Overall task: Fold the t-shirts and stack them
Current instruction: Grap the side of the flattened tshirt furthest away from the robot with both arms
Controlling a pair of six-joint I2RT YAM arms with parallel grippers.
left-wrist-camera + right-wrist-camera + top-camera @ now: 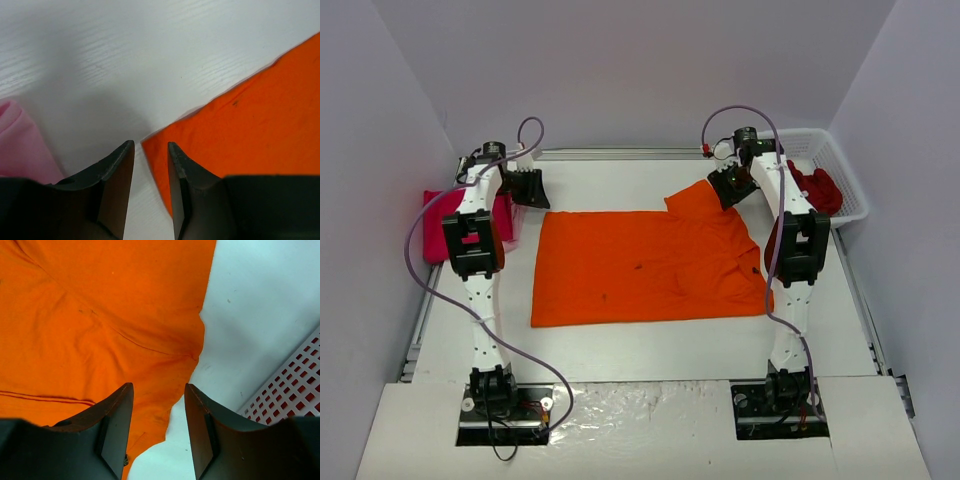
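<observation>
i work on a white table [650, 350] with a faint wood grain. plain pale lilac-grey walls close it in: a back wall [640, 70], a left wall [370, 200] and a right wall [915, 150]. a metal rail [418, 330] runs along the table's left edge. white boards [410, 430] lie at my near edge, with a glossy crinkled strip [650, 408] between them. the light is soft and even, and the shadows are dim.

Left hand [150, 145], fingers parted, over the orange t-shirt [250, 135] corner; pink t-shirt [20, 145] left on white table [125, 60]
</observation>
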